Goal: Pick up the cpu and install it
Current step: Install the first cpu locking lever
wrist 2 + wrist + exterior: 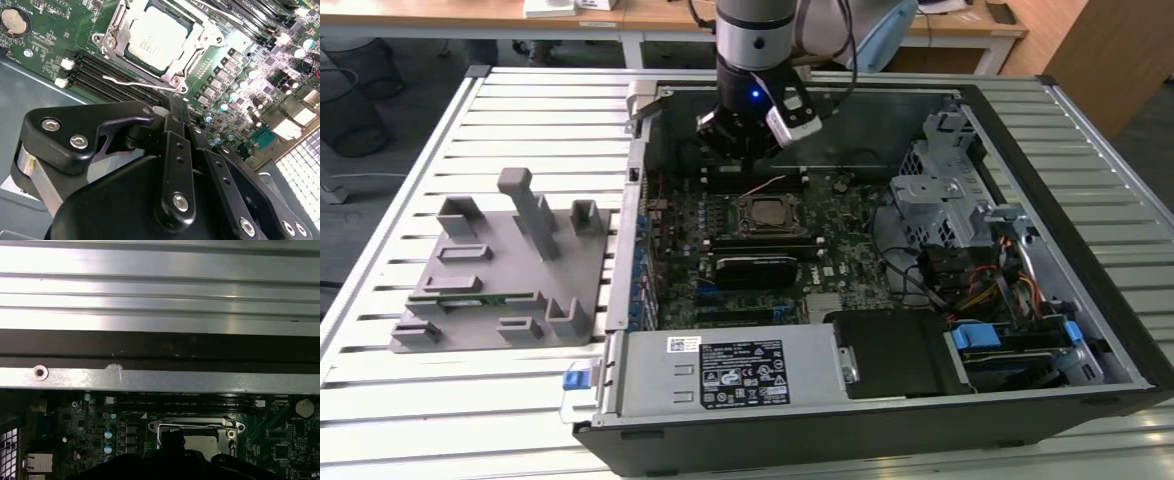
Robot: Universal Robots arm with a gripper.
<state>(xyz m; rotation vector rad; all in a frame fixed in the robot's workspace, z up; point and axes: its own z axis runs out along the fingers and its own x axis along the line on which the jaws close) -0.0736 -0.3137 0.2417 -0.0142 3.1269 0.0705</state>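
My gripper (pixel 744 152) hangs inside the open computer case (pixel 1067 130), over the far part of the motherboard (pixel 834 215) near the case's back wall. In the second wrist view my fingers (pixel 176 112) come together to one narrow tip with nothing between them, so the hand is closed and empty. The cpu (pixel 157 37) lies flat in its socket frame (pixel 112 42), silvery top up, with the frame's metal edges bordering it on all sides and a thin wire lever (pixel 131 82) lying along the edge nearest me. My fingertip is just short of that edge, above the memory slots (pixel 87 65). In the first wrist view the cpu (pixel 202 442) sits just past my black knuckles. Open board surrounds the socket; a drive cage (pixel 941 180) stands well apart toward the exterior view's right, and a grey fixture (pixel 507 265) rests outside the case on the slatted table (pixel 400 200).
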